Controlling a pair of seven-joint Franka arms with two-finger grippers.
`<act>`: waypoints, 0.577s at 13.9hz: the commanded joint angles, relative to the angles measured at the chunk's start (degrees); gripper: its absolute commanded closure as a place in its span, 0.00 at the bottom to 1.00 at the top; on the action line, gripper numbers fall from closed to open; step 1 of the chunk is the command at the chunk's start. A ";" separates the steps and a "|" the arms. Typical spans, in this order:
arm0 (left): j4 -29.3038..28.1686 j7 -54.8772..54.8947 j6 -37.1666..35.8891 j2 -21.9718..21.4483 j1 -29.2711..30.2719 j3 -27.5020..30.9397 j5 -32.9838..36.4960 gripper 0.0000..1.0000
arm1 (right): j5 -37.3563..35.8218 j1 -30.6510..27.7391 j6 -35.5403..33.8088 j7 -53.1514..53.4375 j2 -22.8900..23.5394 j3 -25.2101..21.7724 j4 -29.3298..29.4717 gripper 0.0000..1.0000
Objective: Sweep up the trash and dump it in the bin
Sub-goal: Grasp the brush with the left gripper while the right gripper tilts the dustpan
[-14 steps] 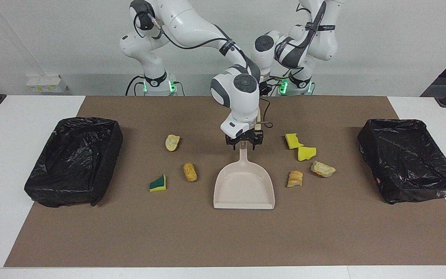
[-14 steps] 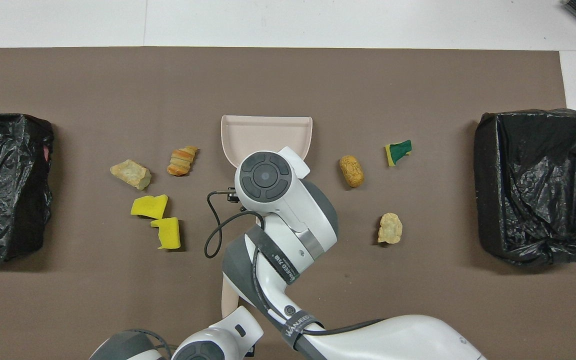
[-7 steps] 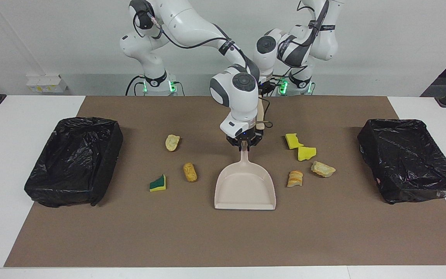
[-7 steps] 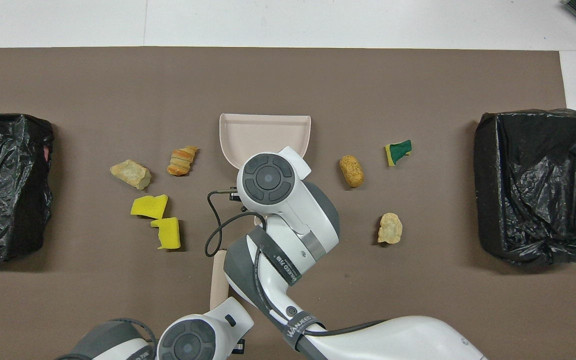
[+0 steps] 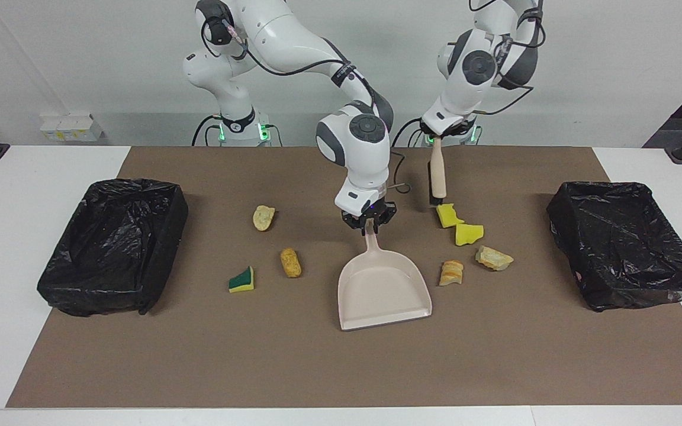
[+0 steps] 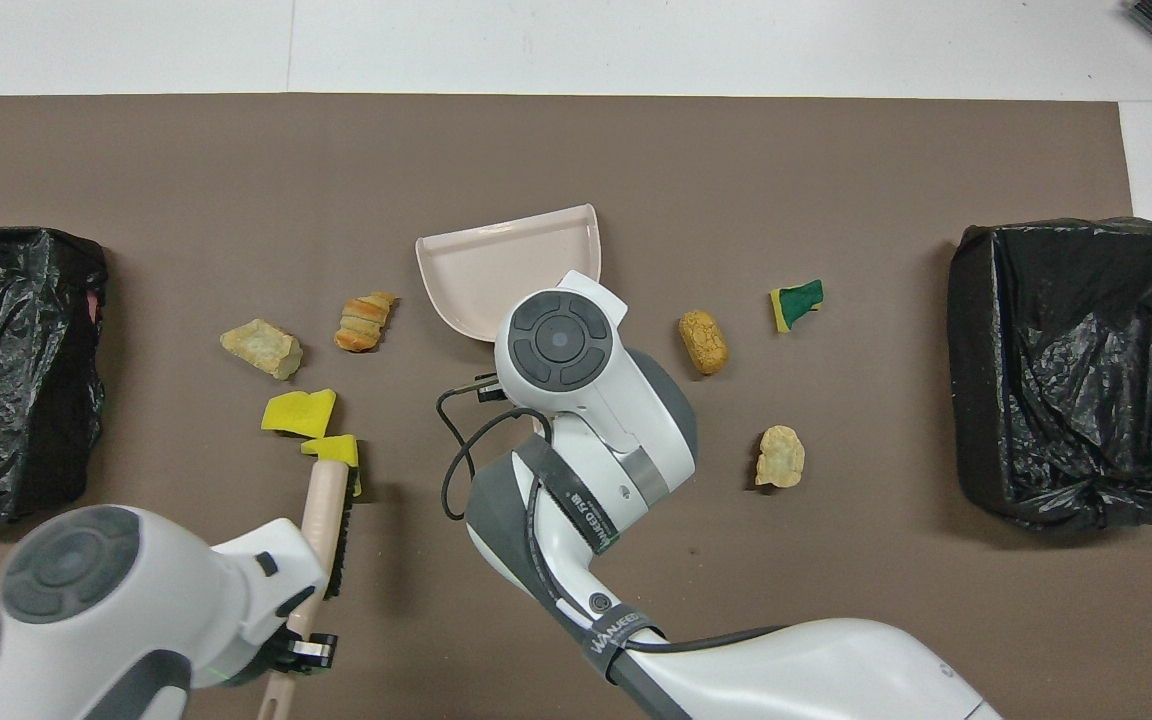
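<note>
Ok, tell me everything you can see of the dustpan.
The dustpan is a pale beige, smooth plastic scoop with low raised walls, an open flat lip and a narrow straight handle. It is empty. It lies on the brown mat at mid-table, turned askew, lip pointing away from the robots. The right gripper is shut on the handle's end. The nearest scrap, a striped bread piece, lies beside it, apart.
</note>
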 commanded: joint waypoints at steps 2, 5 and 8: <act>5.92 7.56 -1.33 3.11 10.30 -0.55 2.88 1.00 | -1.07 -2.59 1.57 -14.70 0.10 0.35 0.67 1.00; 14.86 9.32 0.25 10.82 16.97 -0.46 4.83 1.00 | -3.27 -4.09 0.61 -29.22 0.10 0.35 0.58 1.00; 23.06 10.21 1.92 18.74 22.96 -0.46 6.49 1.00 | -5.55 -5.05 -0.97 -36.88 0.10 0.35 0.67 1.00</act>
